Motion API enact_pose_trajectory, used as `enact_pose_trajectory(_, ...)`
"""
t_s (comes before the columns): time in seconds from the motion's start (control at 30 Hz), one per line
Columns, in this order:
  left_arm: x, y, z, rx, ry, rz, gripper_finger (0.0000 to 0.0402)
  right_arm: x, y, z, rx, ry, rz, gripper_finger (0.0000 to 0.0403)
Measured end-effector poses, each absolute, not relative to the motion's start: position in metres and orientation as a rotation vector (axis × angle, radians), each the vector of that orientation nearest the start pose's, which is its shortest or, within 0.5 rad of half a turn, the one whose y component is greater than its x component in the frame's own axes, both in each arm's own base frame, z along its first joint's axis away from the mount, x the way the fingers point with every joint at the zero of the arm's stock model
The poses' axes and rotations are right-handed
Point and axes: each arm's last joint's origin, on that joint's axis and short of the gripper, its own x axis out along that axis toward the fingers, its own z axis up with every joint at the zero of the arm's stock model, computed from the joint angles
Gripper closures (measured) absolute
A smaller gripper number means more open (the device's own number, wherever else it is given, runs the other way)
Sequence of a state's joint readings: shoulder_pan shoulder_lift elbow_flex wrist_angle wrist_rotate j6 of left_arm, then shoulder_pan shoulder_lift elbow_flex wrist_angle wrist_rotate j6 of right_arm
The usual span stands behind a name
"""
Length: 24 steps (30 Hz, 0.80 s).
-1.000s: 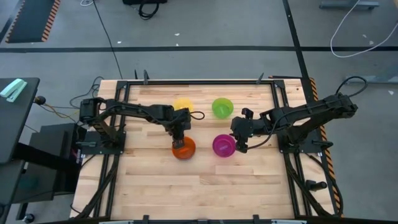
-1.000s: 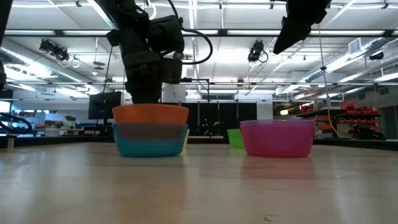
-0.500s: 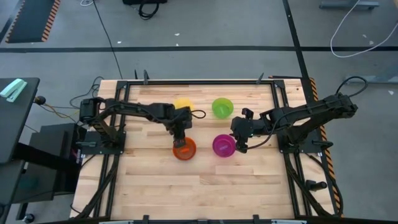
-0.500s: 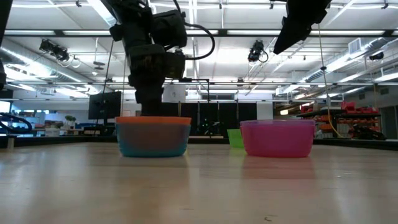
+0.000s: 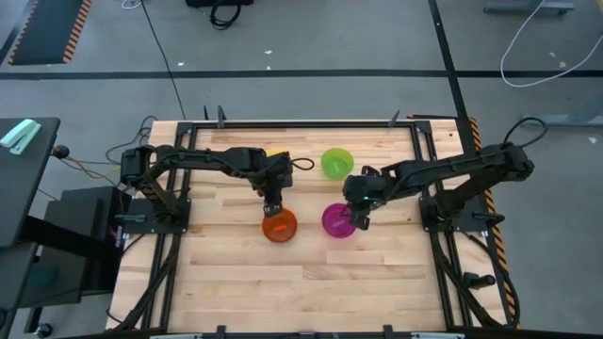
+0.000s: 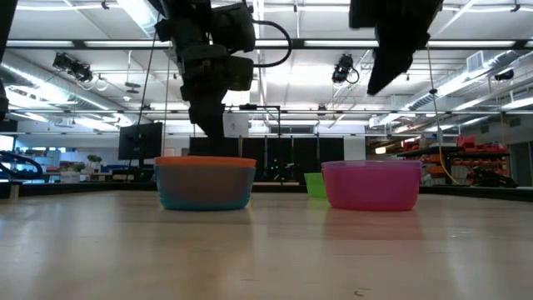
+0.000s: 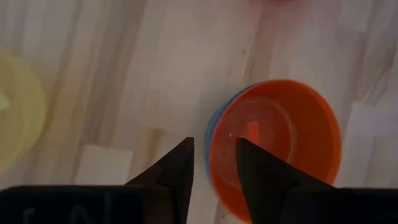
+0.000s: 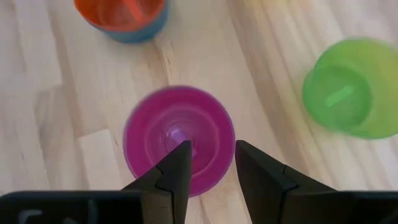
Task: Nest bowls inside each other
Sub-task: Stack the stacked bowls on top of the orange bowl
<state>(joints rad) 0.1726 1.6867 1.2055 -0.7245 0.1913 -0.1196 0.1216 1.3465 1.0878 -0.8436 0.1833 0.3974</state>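
Orange bowl now nested in blue bowl; left gripper lifted clear, fingers apart; right gripper open-fingered above pink bowl

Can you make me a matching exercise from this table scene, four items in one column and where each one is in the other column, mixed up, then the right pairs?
Column one:
1. orange bowl
2. pink bowl
3. green bowl
4. yellow bowl

Column two:
A. standing alone at the table's far side
B. nested in the blue bowl
C. under the right gripper
D. mostly hidden under the left arm in the high view

Pairs: 1-B, 2-C, 3-A, 4-D
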Motion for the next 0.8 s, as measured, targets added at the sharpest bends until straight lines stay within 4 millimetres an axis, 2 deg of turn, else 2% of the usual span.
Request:
enact_pose_trajectory(0.2, 0.321, 0.054, 0.214, -0.338, 1.229, 0.069, 0.0266, 0.27, 0.013, 0.245, 0.201, 1.18, -0.313, 0.027)
enact_pose_trajectory(0.33, 0.322, 0.048, 0.214, -0.327, 1.232, 0.053, 0.0264, 0.276, -0.003, 0.229, 0.231, 1.264, -0.368, 0.027)
enact_pose_trajectory(0.53, 0.323, 0.04, 0.214, -0.31, 1.237, 0.029, 0.0268, 0.284, -0.018, 0.21, 0.255, 1.344, -0.355, 0.027)
enact_pose_trajectory(0.8, 0.323, 0.038, 0.214, -0.308, 1.238, 0.026, 0.0257, 0.29, -0.01, 0.196, 0.255, 1.402, -0.311, 0.027)
